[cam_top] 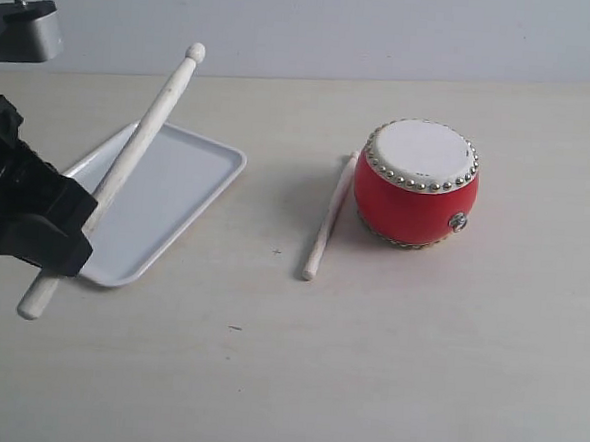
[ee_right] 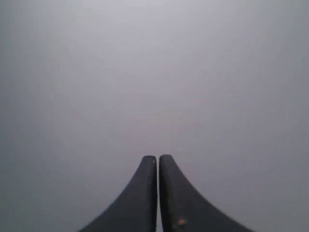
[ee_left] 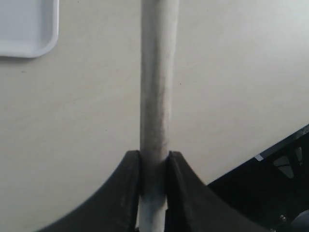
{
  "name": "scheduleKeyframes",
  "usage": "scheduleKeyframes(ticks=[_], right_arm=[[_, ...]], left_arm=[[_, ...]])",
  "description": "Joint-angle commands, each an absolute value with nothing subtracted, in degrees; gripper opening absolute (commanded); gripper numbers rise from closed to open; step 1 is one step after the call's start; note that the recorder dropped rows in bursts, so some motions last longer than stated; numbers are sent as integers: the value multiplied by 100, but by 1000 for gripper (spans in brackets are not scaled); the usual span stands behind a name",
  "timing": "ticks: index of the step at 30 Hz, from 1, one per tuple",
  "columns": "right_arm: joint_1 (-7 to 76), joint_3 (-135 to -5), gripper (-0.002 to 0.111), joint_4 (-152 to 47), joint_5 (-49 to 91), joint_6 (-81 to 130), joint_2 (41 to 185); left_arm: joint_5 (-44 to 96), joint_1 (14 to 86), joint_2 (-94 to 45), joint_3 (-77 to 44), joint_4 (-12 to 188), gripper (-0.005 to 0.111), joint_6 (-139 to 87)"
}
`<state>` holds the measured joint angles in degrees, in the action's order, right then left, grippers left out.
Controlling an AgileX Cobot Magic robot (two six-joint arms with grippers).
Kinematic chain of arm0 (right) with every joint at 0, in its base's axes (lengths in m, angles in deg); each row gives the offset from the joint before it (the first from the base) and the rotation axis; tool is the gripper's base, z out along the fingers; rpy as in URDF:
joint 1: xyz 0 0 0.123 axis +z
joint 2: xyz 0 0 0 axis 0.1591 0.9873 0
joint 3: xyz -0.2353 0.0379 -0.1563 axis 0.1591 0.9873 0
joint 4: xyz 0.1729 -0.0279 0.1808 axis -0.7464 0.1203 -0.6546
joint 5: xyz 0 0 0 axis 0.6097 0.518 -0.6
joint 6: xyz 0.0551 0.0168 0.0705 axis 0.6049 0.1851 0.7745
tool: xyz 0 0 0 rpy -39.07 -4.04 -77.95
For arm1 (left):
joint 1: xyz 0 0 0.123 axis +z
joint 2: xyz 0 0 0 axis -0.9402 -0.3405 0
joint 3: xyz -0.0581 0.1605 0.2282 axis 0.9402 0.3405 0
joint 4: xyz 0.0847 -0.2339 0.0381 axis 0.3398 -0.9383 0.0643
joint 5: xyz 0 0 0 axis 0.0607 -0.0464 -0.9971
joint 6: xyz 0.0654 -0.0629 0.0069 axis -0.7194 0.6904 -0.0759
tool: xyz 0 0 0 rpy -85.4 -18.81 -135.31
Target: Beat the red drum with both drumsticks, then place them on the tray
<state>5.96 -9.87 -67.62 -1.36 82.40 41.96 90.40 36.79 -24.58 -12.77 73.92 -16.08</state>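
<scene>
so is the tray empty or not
Empty: the tray is bare. One drumstick is in the left gripper, the other lies beside the red drum.

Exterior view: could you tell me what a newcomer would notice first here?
The glossy red drum stands out right of centre on the pale table. Next comes the drumstick clamped in the left gripper, slanting up over the white tray, while the other drumstick lies beside the drum.
</scene>
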Motion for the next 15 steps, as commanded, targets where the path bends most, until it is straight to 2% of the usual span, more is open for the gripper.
scheduleKeyframes(ticks=[1,5,9,13,15], right_arm=[[606,-1746,3,-6412,222,8120,5193],[606,-2604,3,-5939,207,8020,6820],[618,-3554,3,-3403,638,8197,8569],[962,-4241,3,-1035,1996,10425,10012],[1175,-4344,3,-594,2211,10623,10501]], left_arm=[[9224,3677,-2402,-1257,7306,0,-1568],[9149,3677,-2402,-1257,7306,0,-1568],[8985,3677,-2402,-1257,7306,0,-1568],[8985,3677,-2402,-1257,7322,0,-1568],[8985,3677,-2402,-1257,7322,0,-1568]])
